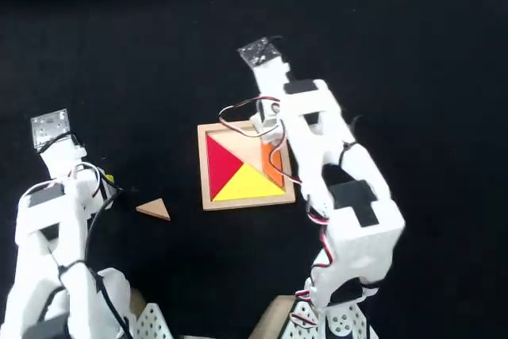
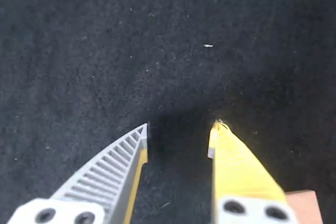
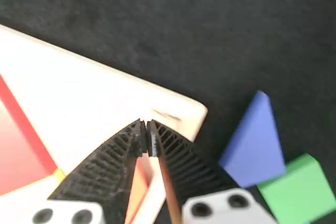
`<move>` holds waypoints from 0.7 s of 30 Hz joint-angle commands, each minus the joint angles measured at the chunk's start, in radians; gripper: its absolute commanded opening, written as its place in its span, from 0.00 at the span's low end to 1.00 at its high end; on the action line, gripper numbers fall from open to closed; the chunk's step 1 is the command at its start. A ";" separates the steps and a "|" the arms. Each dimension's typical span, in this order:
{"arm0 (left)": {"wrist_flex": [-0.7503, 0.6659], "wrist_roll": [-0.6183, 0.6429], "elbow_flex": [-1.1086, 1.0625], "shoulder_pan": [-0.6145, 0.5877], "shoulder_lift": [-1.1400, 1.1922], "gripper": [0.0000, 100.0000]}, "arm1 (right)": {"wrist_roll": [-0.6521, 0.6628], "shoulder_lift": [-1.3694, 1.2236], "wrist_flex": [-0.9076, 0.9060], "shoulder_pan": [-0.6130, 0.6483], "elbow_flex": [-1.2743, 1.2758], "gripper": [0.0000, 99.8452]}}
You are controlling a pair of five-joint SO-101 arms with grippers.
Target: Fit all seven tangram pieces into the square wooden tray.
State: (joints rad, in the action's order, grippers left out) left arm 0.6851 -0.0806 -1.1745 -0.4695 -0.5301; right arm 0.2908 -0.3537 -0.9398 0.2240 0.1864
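Tan triangle [image 1: 155, 209]: likely light, stiff, flat; pinch across its edges. Left claw [image 2: 181, 125] apart; right claw [image 3: 145, 129] together over tray [image 1: 203, 172].

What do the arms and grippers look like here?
The left arm and right arm are white with black motor blocks and red, black and white cables. The left gripper has one pale ribbed finger and one yellow; the right gripper two black ribbed fingers.

Square wooden tray [image 1: 205, 184] on black cloth [image 1: 397, 53], holding red triangle [image 1: 221, 163], yellow triangle [image 1: 248, 186], orange piece [image 1: 272, 171] (partly under white right arm [image 1: 317, 129]); small tan wooden triangle [image 1: 155, 209] apart, leftward.
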 commanded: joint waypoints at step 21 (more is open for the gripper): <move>-0.020 0.009 0.088 -0.012 0.074 0.19 | 0.012 -0.054 -0.141 0.040 -0.124 0.01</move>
State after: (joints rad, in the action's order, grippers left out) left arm 0.6790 -0.0806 -1.1423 -0.4726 -0.4565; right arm 0.2908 -0.4242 -1.0487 0.2562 0.1051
